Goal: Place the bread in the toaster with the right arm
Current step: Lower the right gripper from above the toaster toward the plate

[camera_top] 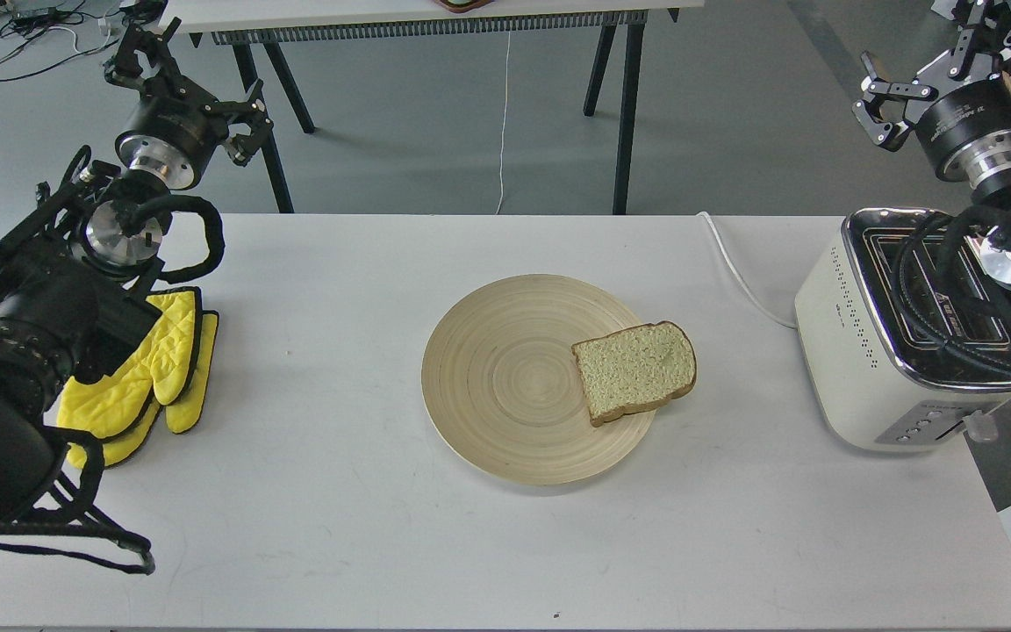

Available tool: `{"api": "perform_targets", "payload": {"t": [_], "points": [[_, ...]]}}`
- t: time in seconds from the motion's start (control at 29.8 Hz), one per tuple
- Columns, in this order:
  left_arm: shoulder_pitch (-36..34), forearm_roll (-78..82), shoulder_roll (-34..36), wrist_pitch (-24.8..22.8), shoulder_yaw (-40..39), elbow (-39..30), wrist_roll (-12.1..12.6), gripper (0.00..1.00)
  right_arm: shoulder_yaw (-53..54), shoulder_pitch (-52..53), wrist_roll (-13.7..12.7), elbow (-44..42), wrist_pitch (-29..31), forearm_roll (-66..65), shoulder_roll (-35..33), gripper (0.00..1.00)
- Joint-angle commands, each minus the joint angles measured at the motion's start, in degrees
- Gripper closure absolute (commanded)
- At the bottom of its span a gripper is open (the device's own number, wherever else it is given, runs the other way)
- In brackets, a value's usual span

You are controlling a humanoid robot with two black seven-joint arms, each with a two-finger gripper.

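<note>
A slice of pale speckled bread (635, 370) with a brown crust lies flat on the right edge of a round wooden plate (492, 377) at the table's middle, partly overhanging the rim. The cream-white toaster (856, 351) stands at the table's right edge, its chrome-rimmed slots facing up and partly crossed by my right arm's cables. My right gripper (927, 66) is raised above and behind the toaster, far from the bread, open and holding nothing. High at the far left, my left gripper (190, 88) is open and holds nothing.
Yellow oven mitts (150, 377) lie on the table's left side, under my left arm. The toaster's white cord (742, 276) runs off the back edge. A second table (426, 17) on black legs stands behind. The white table (312, 527) ends close to the toaster's right side.
</note>
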Motion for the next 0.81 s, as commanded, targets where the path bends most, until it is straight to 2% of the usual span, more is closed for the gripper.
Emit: {"api": "perform_targets", "payload": {"t": [0.0, 0.37, 0.54, 0.77], "points": [[0.00, -0.02, 0.11, 0.00, 0.00, 0.00, -0.04, 0.00, 1.09, -0.27, -0.14, 0.08, 0.01, 0.02, -0.09, 0.01], [0.09, -0.03, 0.20, 0.00, 0.00, 0.00, -0.04, 0.00, -7.34, -0.01, 0.47, 3.23, -0.33, -2.44, -2.11, 0.01], [0.09, 0.06, -0.06, 0.00, -0.09, 0.00, -0.21, 0.00, -12.68, -0.19, 0.47, 13.77, -8.85, -13.50, -5.89, 0.01], [0.09, -0.03, -0.06, 0.00, -0.35, 0.00, -0.22, 0.00, -22.01, -1.85, 1.17, 24.68, -15.27, -25.01, -9.14, 0.01]]}}
